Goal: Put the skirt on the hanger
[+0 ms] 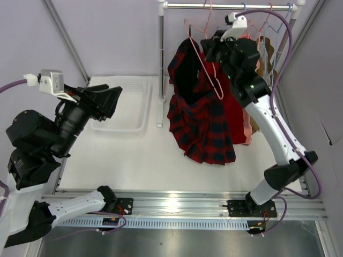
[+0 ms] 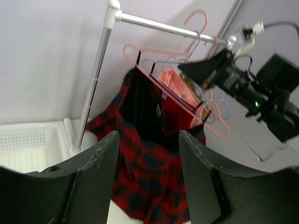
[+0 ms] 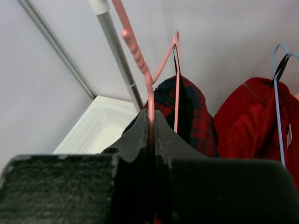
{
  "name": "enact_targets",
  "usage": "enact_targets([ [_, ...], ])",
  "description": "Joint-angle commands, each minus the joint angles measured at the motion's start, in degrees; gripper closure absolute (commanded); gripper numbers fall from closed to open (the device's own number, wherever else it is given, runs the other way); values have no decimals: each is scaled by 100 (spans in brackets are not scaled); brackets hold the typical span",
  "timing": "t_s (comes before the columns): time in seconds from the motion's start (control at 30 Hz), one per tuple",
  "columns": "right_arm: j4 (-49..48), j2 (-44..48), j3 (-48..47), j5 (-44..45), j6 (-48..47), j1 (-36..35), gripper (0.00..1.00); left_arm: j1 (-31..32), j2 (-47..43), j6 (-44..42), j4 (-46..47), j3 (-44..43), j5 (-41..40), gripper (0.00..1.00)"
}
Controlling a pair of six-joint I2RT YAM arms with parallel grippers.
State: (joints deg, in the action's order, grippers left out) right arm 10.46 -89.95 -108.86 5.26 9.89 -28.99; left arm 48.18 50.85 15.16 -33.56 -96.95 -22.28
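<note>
The right hand (image 3: 150, 116) clenches the thin pink wire hanger (image 3: 148, 91) carrying the red-and-navy plaid cloth skirt (image 1: 206, 126) — left hand (image 2: 148, 140) released — next, probably, hooking it onto the far silver rail (image 1: 214, 6).

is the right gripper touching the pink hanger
Touching. The right wrist view shows the right gripper shut on the hanger, its wire pinched between both fingers.

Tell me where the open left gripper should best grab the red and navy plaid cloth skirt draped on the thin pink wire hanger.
Probably the free-hanging left edge of the red and navy plaid skirt, coming from the left. The cloth droops loose there, facing the open left gripper, while the right gripper is shut on the thin pink wire hanger above.
</note>
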Motion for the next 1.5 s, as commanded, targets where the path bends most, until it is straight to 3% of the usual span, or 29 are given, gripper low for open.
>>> enact_targets([
  [0.0, -1257, -424, -1048, 449, -259, 17, 100, -11, -207, 189, 385, 377, 75, 41],
  [0.2, -896, -1804, -2743, 827, -453, -27, 100, -20, -348, 251, 508, 721, 136, 42],
  [0.33, -975, -2332, -3114, 1108, -506, 16, 100, -19, -392, 260, 526, 888, 171, 42],
  [0.63, -739, -2949, -3212, 907, -66, 385, 100, -20, -479, 137, 500, 1072, 145, 42],
  [0.77, -1264, -2449, -1967, 802, -13, 368, 100, -20, -497, 58, 561, 1204, 84, 41],
  [0.93, -854, -2229, -1832, 731, 39, 368, 98, -19, -462, 31, 579, 1266, 154, 41],
  [1.03, -625, -2088, -1779, 696, 153, 377, 69, -20, -471, 5, 623, 1283, 145, 40],
  [1.07, -459, -2036, -1779, 679, 214, 377, 50, -20, -471, -21, 614, 1275, 145, 40],
  [1.13, -221, -1886, -1797, 609, 503, 394, 32, -20, -462, -57, 631, 1266, 102, 39],
  [1.17, -2, -1816, -1788, 573, 566, 394, 13, -20, -462, -74, 632, 1301, 101, 39],
  [1.2, 122, -1763, -1788, 529, 619, 403, 1, -20, -462, -92, 658, 1310, 75, 39],
  [1.4, 1396, -1087, -1552, -103, 1374, 675, 1, -19, -471, -118, 544, 1205, 31, 38],
  [1.47, 1599, -501, -975, -331, 1515, 737, 1, -19, -506, -136, 456, 1187, -39, 37],
])
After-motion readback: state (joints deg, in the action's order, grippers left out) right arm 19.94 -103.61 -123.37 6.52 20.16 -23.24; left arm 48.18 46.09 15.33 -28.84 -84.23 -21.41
